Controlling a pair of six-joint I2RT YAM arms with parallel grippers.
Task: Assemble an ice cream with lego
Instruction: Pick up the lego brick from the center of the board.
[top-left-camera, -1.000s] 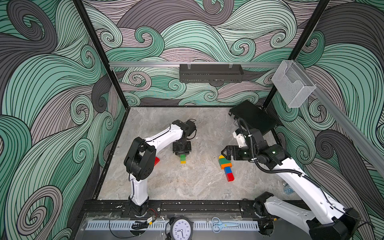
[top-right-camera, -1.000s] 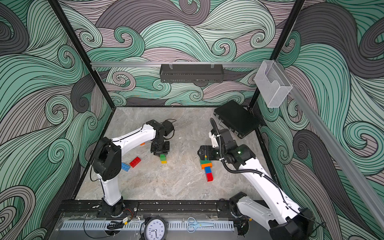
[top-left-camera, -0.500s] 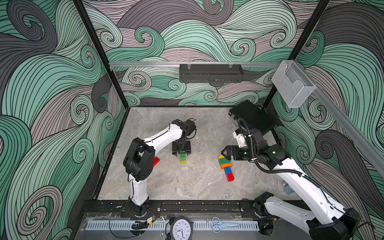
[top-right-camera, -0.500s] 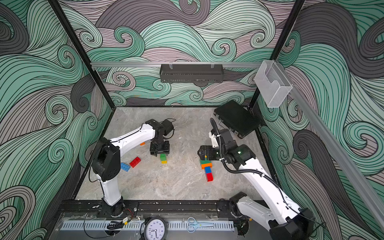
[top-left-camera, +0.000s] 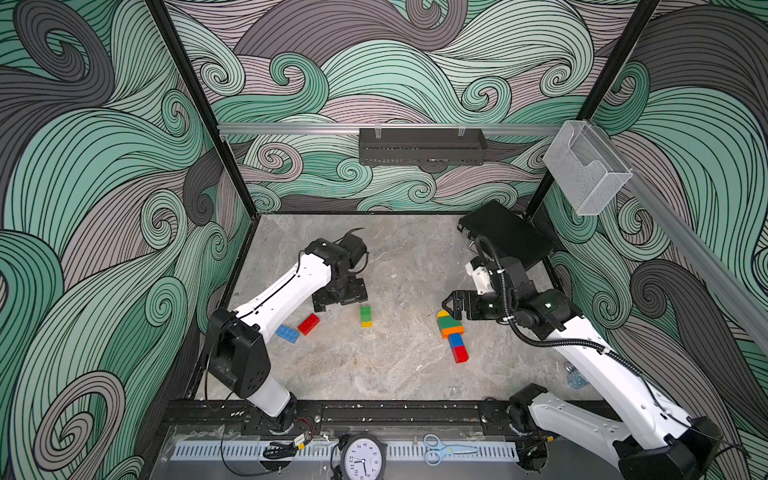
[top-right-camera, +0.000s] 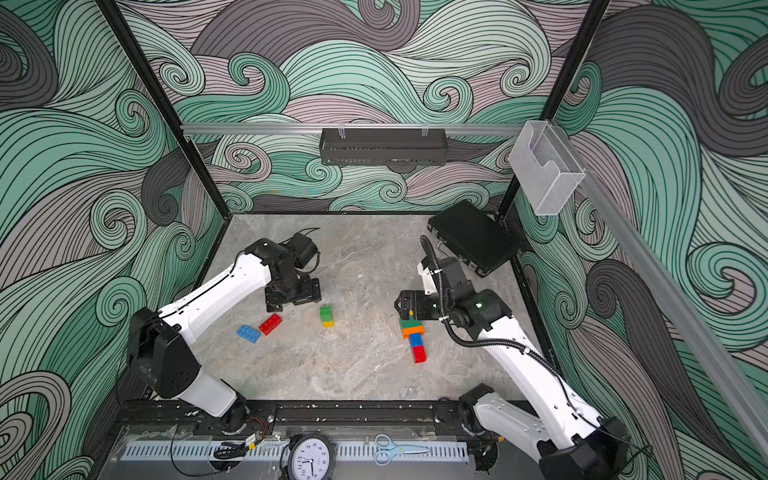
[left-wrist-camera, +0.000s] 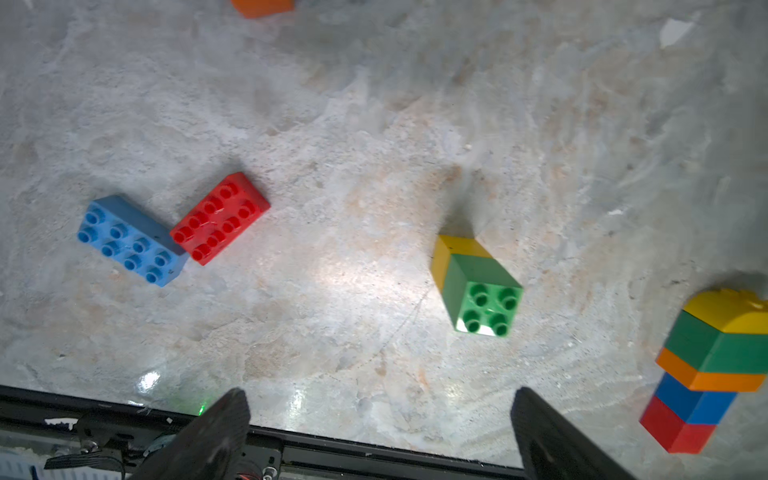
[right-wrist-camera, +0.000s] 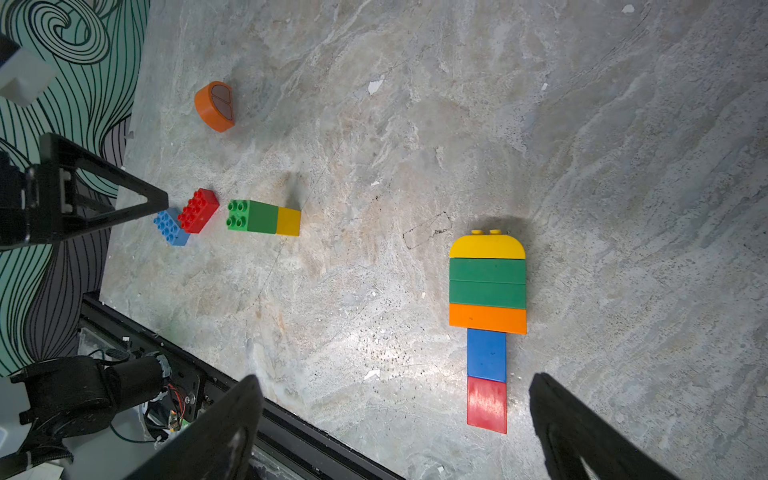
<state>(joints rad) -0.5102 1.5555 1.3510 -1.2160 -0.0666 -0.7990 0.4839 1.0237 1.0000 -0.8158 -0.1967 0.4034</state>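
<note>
Lego build: your flat stack of chunky plastic bricks (right-wrist-camera: 487, 291) runs from a yellow round top through two green and one orange to a narrower blue and red stem. It lies on the grey marbled tabletop (top-left-camera: 395, 374).
Loose pair: green-on-yellow square brick pair (top-left-camera: 366, 316), standing upright, well apart from the build.
Spare bricks: red oblong brick (left-wrist-camera: 220, 218) touches blue oblong brick (left-wrist-camera: 131, 241); orange round-topped brick (right-wrist-camera: 215, 106) lies farther off.
Left gripper (left-wrist-camera: 378, 432): jaws spread, empty, near the pair.
Right gripper (right-wrist-camera: 395, 432): jaws spread, empty, over the build.
Risk: pinch the stem and you may snap the narrow blue-orange joint. The upright pair will likely skid across the smooth top if you close off-centre.
</note>
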